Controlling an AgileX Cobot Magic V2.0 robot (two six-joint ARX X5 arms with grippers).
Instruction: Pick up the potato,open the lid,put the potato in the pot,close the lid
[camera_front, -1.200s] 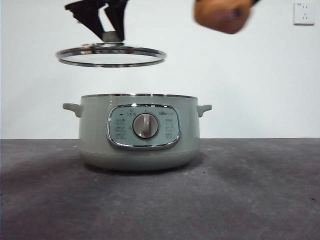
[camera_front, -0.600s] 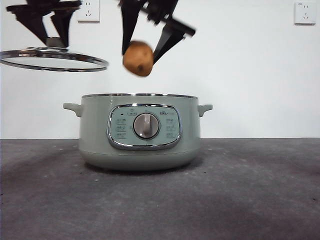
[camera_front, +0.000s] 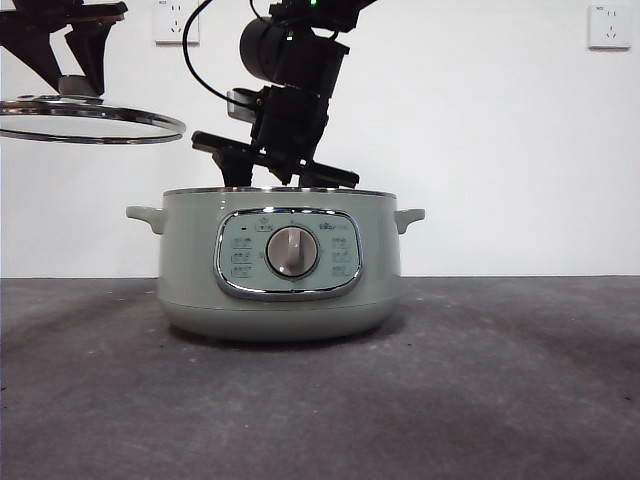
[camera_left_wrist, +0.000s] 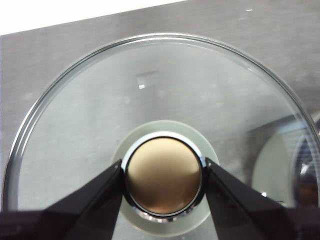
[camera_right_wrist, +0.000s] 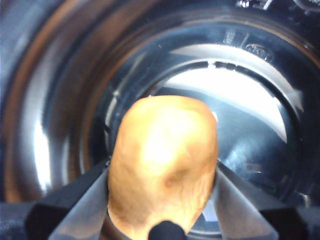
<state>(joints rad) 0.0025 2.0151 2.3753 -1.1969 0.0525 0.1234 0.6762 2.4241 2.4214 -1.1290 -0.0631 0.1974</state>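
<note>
The sage-green pot (camera_front: 280, 270) stands uncovered in the middle of the table, its dial facing the front camera. My right gripper (camera_front: 275, 172) reaches down into its mouth, fingertips below the rim. In the right wrist view that gripper (camera_right_wrist: 162, 172) is shut on the orange-brown potato (camera_right_wrist: 162, 165), which hangs inside the pot's shiny steel bowl (camera_right_wrist: 50, 125). From the front, the pot wall hides the potato. The glass lid (camera_front: 90, 120) hangs level, high and left of the pot. My left gripper (camera_left_wrist: 162, 172) is shut on the lid's knob (camera_left_wrist: 162, 200).
The dark grey table (camera_front: 470, 380) stretches to both sides of the pot. Behind it is a white wall with one socket (camera_front: 177, 20) at upper left and another socket (camera_front: 608, 25) at upper right.
My right gripper has come down with the potato from above the rim into the pot, so the potato no longer shows from the front. The lid has moved much further left.
</note>
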